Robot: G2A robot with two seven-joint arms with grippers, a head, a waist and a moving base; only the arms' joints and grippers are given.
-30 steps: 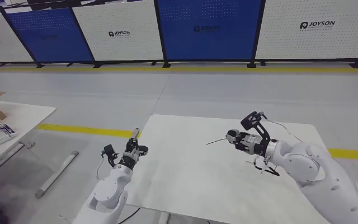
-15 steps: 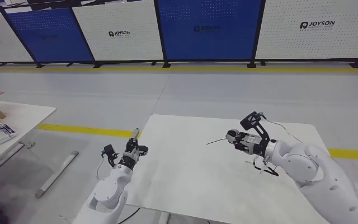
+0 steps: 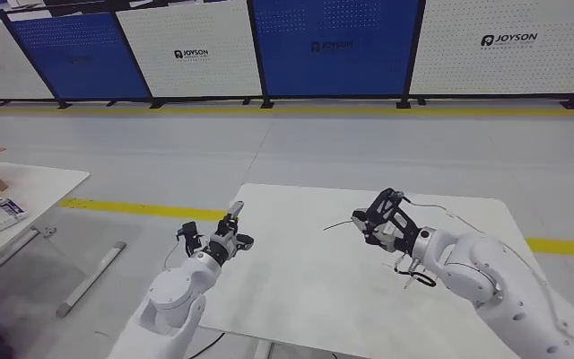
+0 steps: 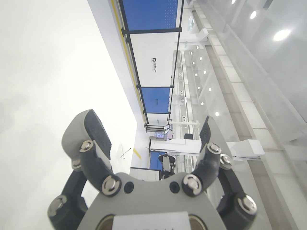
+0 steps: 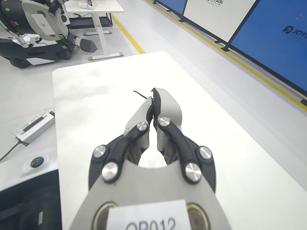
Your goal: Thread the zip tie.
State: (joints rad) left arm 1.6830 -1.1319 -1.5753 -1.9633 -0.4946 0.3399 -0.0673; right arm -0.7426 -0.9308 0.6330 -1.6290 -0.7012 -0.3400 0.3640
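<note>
Right tool (image 5: 153, 96) clamped on thin black plastic zip tie (image 5: 140, 94) above white worktop (image 5: 96, 92). Looks light, springy, slippery; left tool (image 4: 151, 128), apart and empty, should pinch near free tip.

Only a short part of the zip tie (image 5: 139, 94) is hidden between the pressed-together fingers of the right hand (image 5: 152, 94). A long thin black end sticks out, too slim to tell head from tail. In the top view it is a mere hairline. The near side of the table (image 3: 296, 287) runs off that view's edge, partly hidden under the right arm (image 3: 475, 278).
</note>
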